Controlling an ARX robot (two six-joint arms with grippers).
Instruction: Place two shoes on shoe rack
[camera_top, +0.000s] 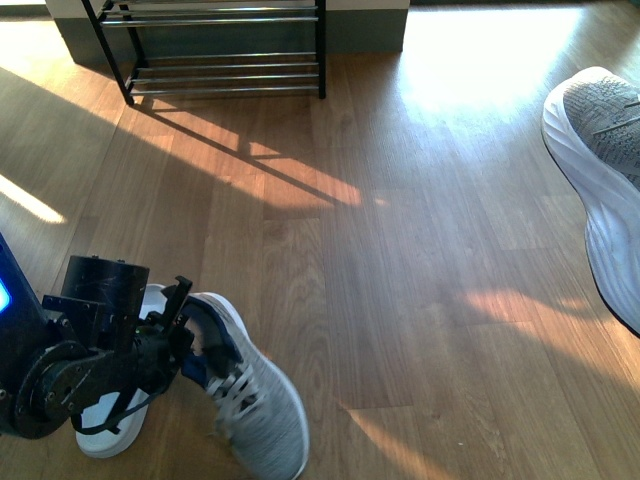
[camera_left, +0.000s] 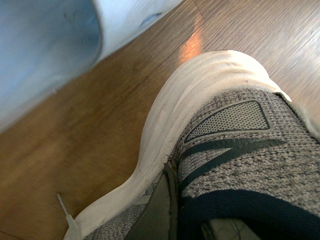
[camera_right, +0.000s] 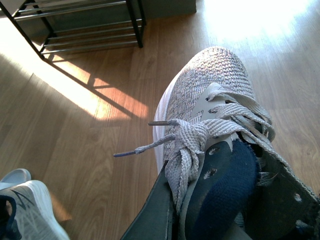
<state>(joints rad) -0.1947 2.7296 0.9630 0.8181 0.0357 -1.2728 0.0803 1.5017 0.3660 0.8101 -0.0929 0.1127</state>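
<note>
My left gripper (camera_top: 190, 340) is shut on the navy collar of a grey sneaker (camera_top: 255, 400) at the near left, toe pointing toward me and low over the floor. In the left wrist view the gripper (camera_left: 200, 220) clamps the collar beside the sneaker's heel (camera_left: 235, 150). My right gripper (camera_right: 220, 200) is shut on the tongue and collar of the second grey sneaker (camera_right: 210, 100), held above the floor; this sneaker shows at the right edge of the front view (camera_top: 605, 150). The shoe rack (camera_top: 225, 50) stands at the far left, its rod shelves bare where visible. It also shows in the right wrist view (camera_right: 85, 25).
A pale blue slide sandal (camera_top: 110, 425) lies on the wooden floor beside and partly behind my left arm; it also shows in the left wrist view (camera_left: 45, 45). Bare wooden floor (camera_top: 400, 250) with sun patches lies between the arms and the rack.
</note>
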